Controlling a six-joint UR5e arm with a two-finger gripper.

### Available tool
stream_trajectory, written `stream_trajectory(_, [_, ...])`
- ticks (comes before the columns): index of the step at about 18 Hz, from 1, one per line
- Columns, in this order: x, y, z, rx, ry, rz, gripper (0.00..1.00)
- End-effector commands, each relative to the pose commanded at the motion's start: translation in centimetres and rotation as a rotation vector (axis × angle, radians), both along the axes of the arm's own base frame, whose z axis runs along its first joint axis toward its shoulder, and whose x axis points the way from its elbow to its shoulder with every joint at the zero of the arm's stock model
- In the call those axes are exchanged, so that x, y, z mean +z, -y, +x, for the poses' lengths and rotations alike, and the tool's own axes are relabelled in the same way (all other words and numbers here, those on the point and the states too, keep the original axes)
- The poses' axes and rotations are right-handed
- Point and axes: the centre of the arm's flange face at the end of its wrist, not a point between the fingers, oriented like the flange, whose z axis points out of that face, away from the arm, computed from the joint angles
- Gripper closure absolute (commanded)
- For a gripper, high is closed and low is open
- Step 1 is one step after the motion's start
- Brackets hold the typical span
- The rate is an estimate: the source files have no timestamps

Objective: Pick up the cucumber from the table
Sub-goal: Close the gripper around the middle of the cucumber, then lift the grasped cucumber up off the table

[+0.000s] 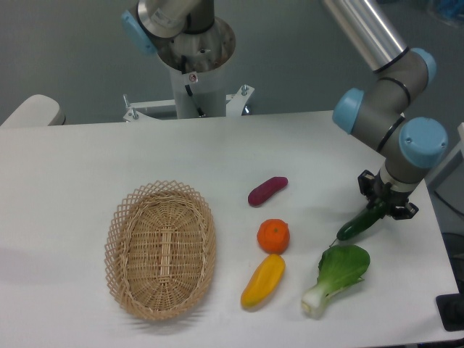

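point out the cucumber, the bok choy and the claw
cucumber (355, 227), fixed camera, on its glossy dark green middle.
bok choy (342, 267), fixed camera, on its leafy green top.
claw (382, 206), fixed camera, midway between the fingertips closed on the cucumber's upper end.

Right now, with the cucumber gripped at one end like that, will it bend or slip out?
The cucumber probably stays stiff: it juts out straight and tilted from the tool without sagging. Its glossy skin looks slippery, so it might slide. Held near one end, it could pivot downward toward the bok choy.
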Motion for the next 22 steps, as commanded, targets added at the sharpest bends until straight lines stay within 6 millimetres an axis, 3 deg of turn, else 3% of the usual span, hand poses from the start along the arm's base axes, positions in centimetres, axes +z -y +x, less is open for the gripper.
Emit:
stream_trajectory(5, [5.4, -3.1, 1.9, -0.080, -0.014, 0.009, 0.87])
stream_trajectory(9, [8.8, -5.8, 4.6, -0.125, -0.013, 0.072, 0.87])
stream_trajectory(12, [11.6, -6.2, 6.7, -0.122, 0.029, 0.150, 0.87])
stream_trajectory(15, [13.0, -7.3, 9.3, -0.138, 0.065, 0.195, 0.87])
stream_trajectory(22, [13.7, -9.3, 11.9, -0.100, 0.077, 0.197, 0.86])
